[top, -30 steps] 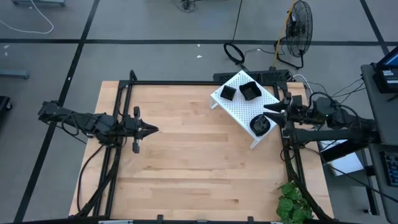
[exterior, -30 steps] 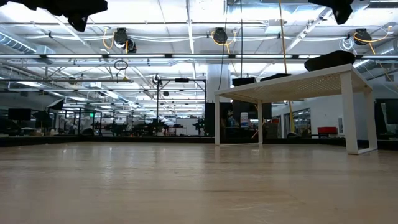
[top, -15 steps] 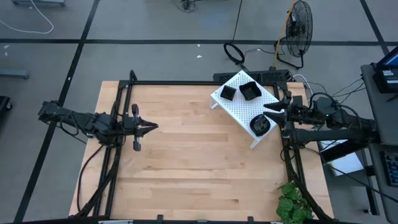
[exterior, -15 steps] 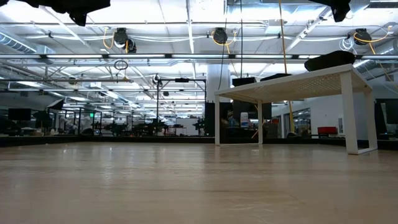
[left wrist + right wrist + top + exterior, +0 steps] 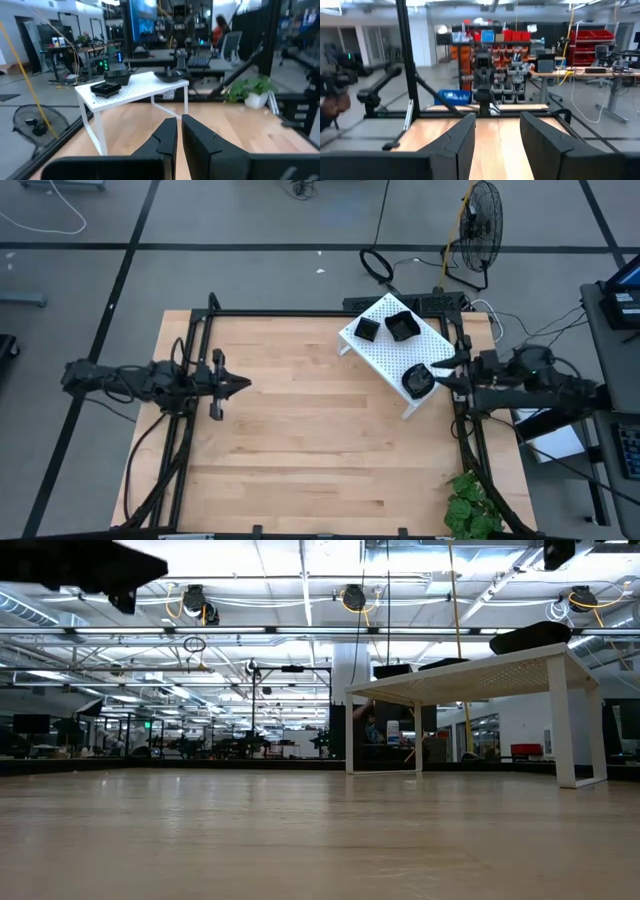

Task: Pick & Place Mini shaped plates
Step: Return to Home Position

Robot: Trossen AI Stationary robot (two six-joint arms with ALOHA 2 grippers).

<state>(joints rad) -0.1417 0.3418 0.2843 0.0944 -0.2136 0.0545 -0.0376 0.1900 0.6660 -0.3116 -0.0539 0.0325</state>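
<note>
Three glossy black mini plates lie on top of the white perforated rack (image 5: 392, 352) at the table's far right: a small one (image 5: 367, 329), a squarish one (image 5: 402, 326) and a rounder one (image 5: 418, 380) at the rack's near end. The left wrist view shows them too: (image 5: 106, 89), (image 5: 117, 76), (image 5: 170, 75). My right gripper (image 5: 452, 370) is open and hovers just right of the rounder plate, touching nothing. My left gripper (image 5: 243, 384) is shut and hangs above the table's left part, pointing right. No other plates are in view.
The rack stands on thin white legs (image 5: 563, 720) with open space beneath it. A black frame (image 5: 300, 313) borders the wooden table. A green plant (image 5: 470, 505) sits at the near right corner. Bare wood stretches between the two arms.
My right gripper has drawn back a little toward the table's right edge and shifted toward the near edge, away from the rack's top. My left gripper has pulled back slightly toward the left edge and sunk a little. The plates have stayed where they were.
</note>
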